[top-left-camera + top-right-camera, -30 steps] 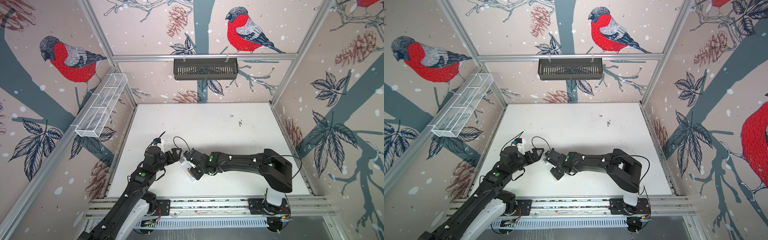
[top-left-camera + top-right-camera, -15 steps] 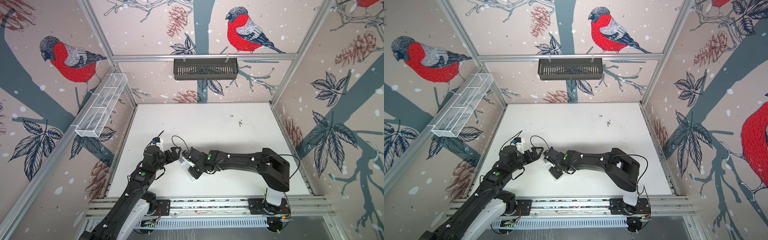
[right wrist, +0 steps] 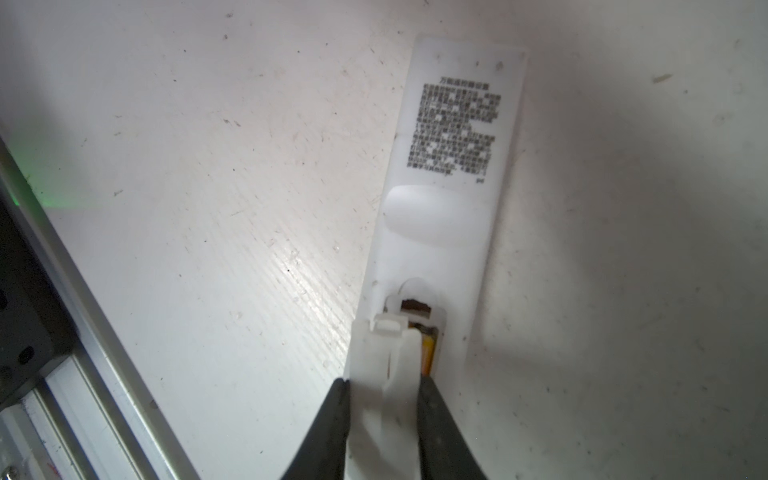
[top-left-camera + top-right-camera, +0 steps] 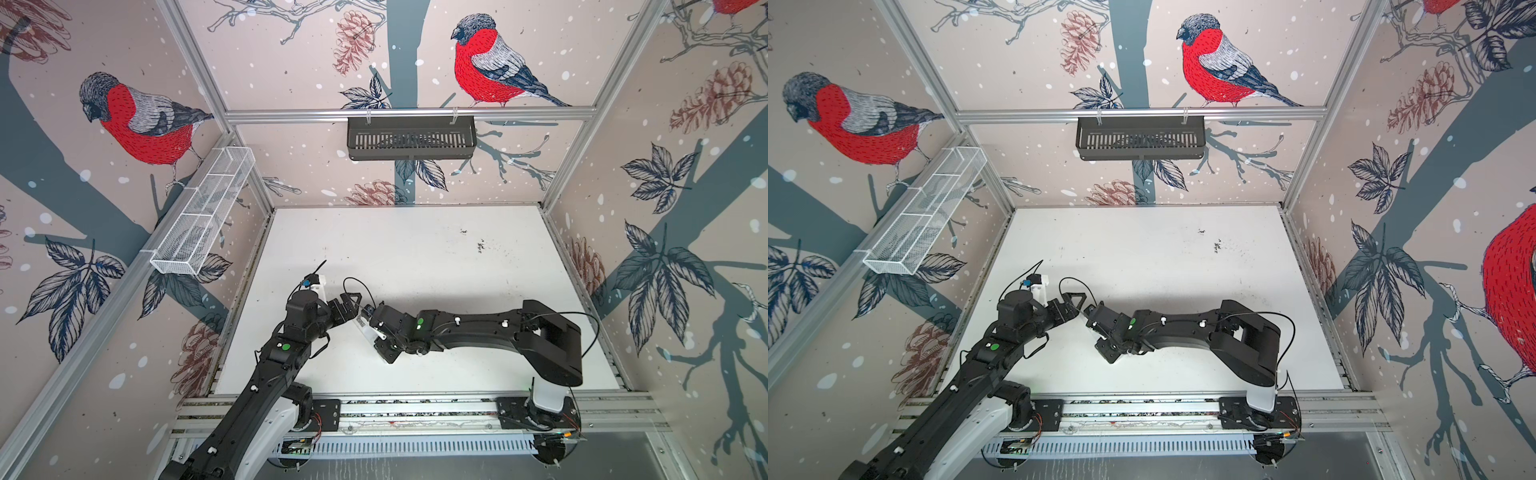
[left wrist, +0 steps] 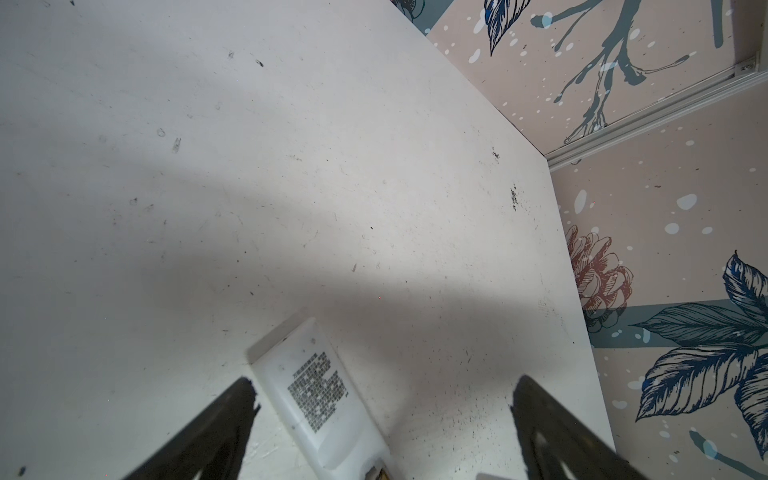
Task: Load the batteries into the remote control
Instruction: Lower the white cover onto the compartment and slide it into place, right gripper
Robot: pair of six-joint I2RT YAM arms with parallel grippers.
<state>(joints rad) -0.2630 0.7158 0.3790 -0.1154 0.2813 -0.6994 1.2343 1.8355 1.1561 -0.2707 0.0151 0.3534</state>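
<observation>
Right gripper (image 3: 384,415) first: its two black fingers (image 3: 332,428) are pinched in on a white battery cover (image 3: 384,357), gripping it by its long edges, and that cover is all it has. The cover is tipped up over the near end of the remote control (image 3: 453,166), with its little latch tab right at the compartment opening. And look beside the cover: a sliver of orange-gold battery (image 3: 430,351) shows in the compartment, tight against the cover's edge. How many cells are in there, this angle won't say.

The remote control lies on the white table (image 4: 415,257), back side up. It has a block of grey printed text on the end away from the right gripper and a shallow oval dimple at mid-length.

Over to the left gripper (image 5: 384,382): jaws spread wide, holding nothing at all. In its wrist view the printed end of the remote control sits below the gap, much closer to one finger (image 5: 224,424) than the other. Whether that finger touches it cannot be made out. A speck of gold shows at the compartment end there too.

In both top views the two grippers come nose to nose left of the table's centre, toward the front, with the right arm stretched across from its side. A slip of the white remote control shows between them in a top view (image 4: 362,325).
</observation>
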